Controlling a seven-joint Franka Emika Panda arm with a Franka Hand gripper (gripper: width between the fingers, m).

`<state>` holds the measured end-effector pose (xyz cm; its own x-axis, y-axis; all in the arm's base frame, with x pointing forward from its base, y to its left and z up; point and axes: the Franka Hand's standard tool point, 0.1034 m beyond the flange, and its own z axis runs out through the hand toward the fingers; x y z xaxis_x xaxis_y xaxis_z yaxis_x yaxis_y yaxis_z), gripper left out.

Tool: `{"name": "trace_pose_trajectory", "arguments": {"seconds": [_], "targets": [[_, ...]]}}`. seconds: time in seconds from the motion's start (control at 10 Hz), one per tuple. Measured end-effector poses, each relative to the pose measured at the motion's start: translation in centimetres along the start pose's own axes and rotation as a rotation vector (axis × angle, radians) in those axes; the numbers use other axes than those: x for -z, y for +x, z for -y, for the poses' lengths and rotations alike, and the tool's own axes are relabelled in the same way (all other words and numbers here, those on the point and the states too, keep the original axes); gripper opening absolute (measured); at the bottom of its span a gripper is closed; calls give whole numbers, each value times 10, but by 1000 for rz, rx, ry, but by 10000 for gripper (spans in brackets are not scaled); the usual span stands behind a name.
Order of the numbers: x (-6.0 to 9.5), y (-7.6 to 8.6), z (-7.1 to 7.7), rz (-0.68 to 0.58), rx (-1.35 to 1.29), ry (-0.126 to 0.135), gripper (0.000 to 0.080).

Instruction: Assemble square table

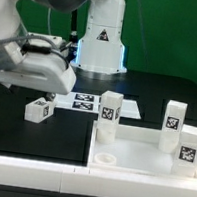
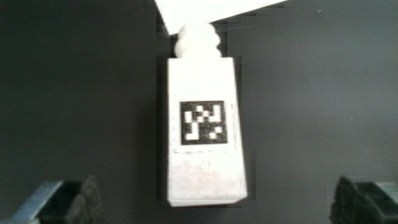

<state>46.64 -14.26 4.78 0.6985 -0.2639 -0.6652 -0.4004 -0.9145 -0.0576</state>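
- The gripper (image 2: 210,203) is spread wide, holding nothing, its fingertips (image 2: 64,200) hanging apart above the black table (image 2: 71,90).
- A tagged white leg (image 2: 206,128) lies flat below, centred between the fingers, touching neither.
- Its narrow threaded end points away, towards the marker board (image 2: 217,12).

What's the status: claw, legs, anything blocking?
Claw open, empty, fingers either side of a lying leg. Tabletop has legs standing in it; one loose leg on the table. Nothing in the way.
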Motion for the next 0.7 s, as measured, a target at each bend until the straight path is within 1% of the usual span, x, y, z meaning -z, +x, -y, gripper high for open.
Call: {"name": "trace_pose_trajectory", "arguments": {"seconds": [0.1, 0.2, 0.3, 0.4, 0.6, 0.7], "targets": [[-3, -2, -1, 53, -3, 3, 649], [-3, 1, -3, 51, -5, 0, 649], [-3, 0, -2, 54, -10, 4, 649], [-8, -7, -3, 120, -58, 25, 649], [-11, -12, -9, 258, -128, 73, 649], [-13, -10, -11, 268, -133, 81, 649]]}}
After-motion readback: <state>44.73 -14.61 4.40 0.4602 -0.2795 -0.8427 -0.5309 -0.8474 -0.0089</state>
